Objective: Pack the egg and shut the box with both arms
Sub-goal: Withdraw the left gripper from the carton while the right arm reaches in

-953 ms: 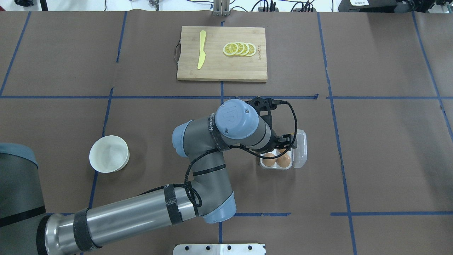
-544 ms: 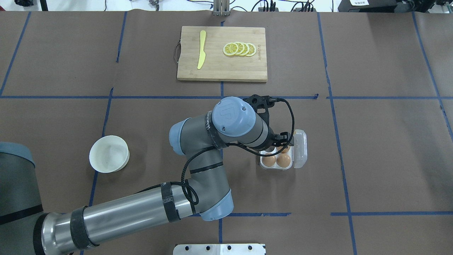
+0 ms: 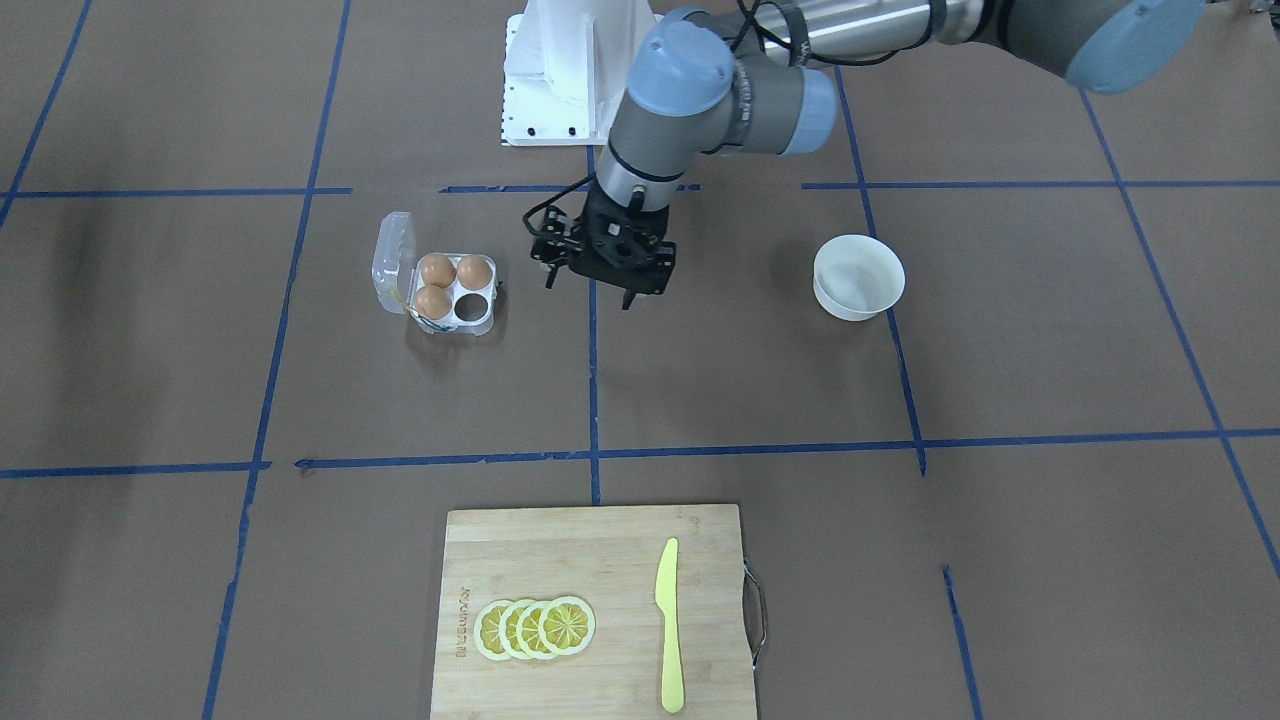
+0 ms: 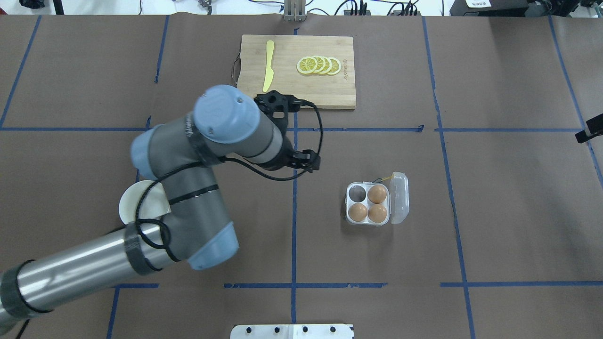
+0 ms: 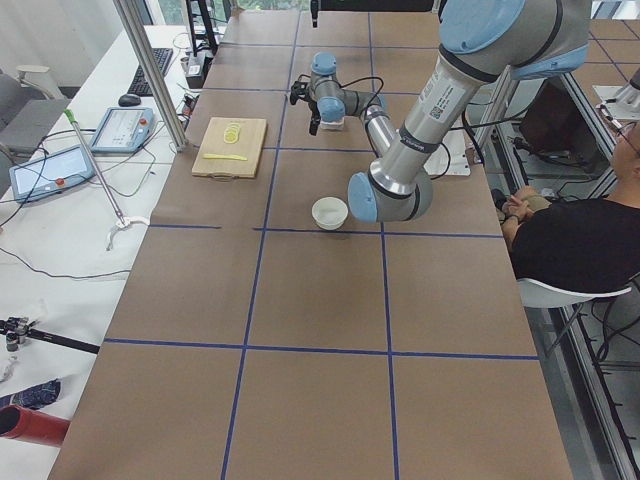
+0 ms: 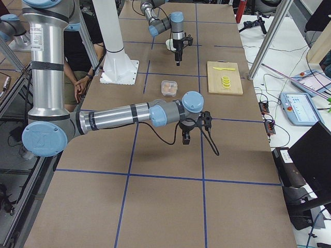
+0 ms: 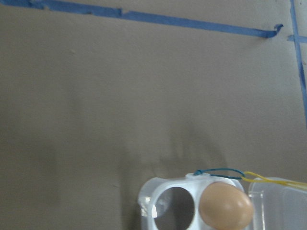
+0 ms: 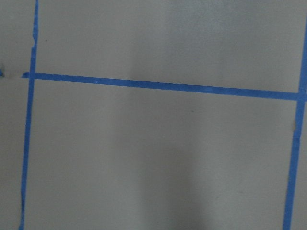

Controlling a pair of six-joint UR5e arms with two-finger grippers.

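Across the table, front view: box [image 3: 457,327] stands open on the brown table [image 3: 900,400], its clear lid [image 3: 393,258] swung out on the side away from the left gripper [image 3: 615,288]. Four cups. The egg [image 3: 432,301] sits in the row far from the robot, beside the one bare cup [image 3: 474,305]. Two other eggs [image 3: 438,270] fill the near row. Left gripper hangs over the table, pointing down, well apart from the box; cannot tell whether its fingers are spread or closed. White bowl [image 3: 860,306] on the gripper's other side, inside plain white. Cutting board [image 3: 600,540] carries overlapping lemon slices [image 3: 535,628] and a yellow knife [image 3: 668,625].

Overhead: three eggs, bare cup at the box's far left corner. Left arm [image 4: 183,155] covers part of the bowl and its own fingers.

Left-end view: bowl below the left arm; box not made out behind the arm.

Right-end view: right gripper [image 6: 187,138] points down near a crossing of tape lines [image 6: 170,120], well apart from the box. Fingers too small to judge.

Left wrist: bottom edge catches the bare cup and the egg side by side, with a yellow band [image 7: 273,178] trailing along the lid's edge.

Right wrist: only table and blue tape lines.
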